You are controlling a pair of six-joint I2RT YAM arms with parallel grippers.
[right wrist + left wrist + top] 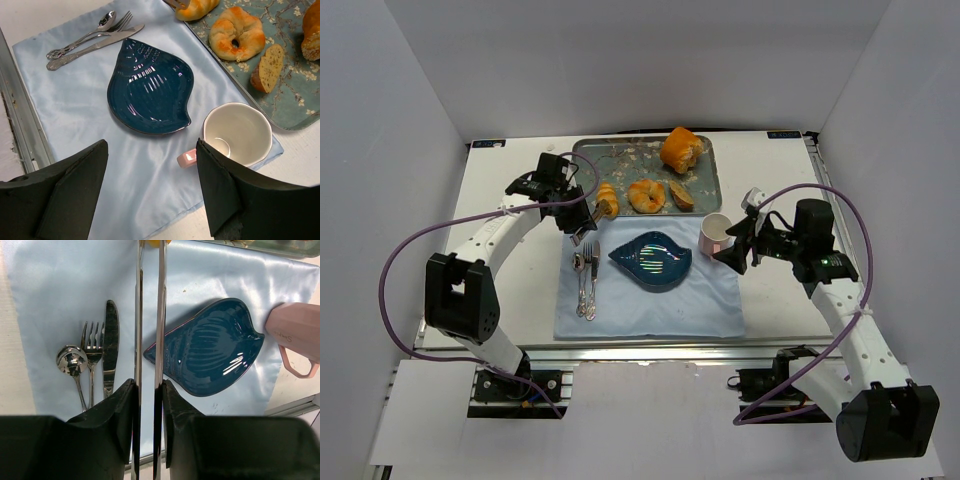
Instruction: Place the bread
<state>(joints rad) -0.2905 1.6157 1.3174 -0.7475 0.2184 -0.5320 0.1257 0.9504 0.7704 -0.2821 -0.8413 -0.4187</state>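
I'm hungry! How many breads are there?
4. A big loaf sits in the far right corner of the tray, a ring-shaped roll near its front edge, a slice right beside that, and a small roll at its near left corner. None seems hidden.

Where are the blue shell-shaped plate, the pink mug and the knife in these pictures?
blue shell-shaped plate (150, 85): right wrist view, on the bare ribbed middle.
pink mug (239, 131): right wrist view, on its white inner wall.
knife (110, 340): left wrist view, on the middle of its blade.
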